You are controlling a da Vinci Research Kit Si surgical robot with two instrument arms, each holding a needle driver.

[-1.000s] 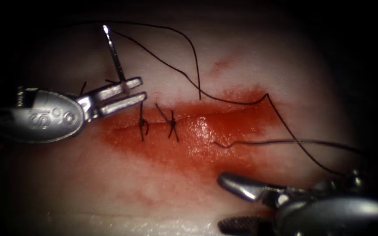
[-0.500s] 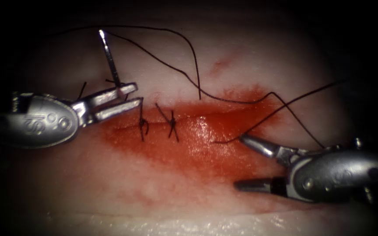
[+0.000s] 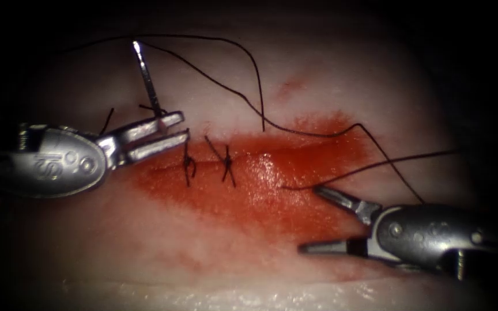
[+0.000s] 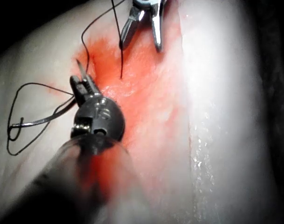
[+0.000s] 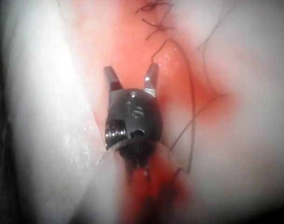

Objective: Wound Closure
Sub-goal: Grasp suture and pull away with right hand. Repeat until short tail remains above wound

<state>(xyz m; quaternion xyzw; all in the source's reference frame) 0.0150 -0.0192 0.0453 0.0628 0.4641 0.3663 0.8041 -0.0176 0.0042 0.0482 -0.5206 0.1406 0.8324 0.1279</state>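
the right tool lies nearest, low on the right of the endoscope view, its jaws spread wide and grasping nothing; the upper jaw tip sits just beside the free end of thread that leaves the tissue at the right part of the cut, the lower jaw well below it over the red fluid. half a second ago that upper jaw was touching the same strand, and a second ago the tool was lower, so it has been coming in on this thread with its jaws apart; the step in hand looks like taking up the thread on the right of the cut, not yet done. by my reading the next move calls for getting the strand squarely between the jaws before they clench, without pinching the tissue under it. further in, two tied stitches cross the cut left of its middle. beyond them, on the left, the left tool is clenched on the needle near its lower end; the needle stands up clear of the tissue, and the thread runs from its far end in long loops over the far side.
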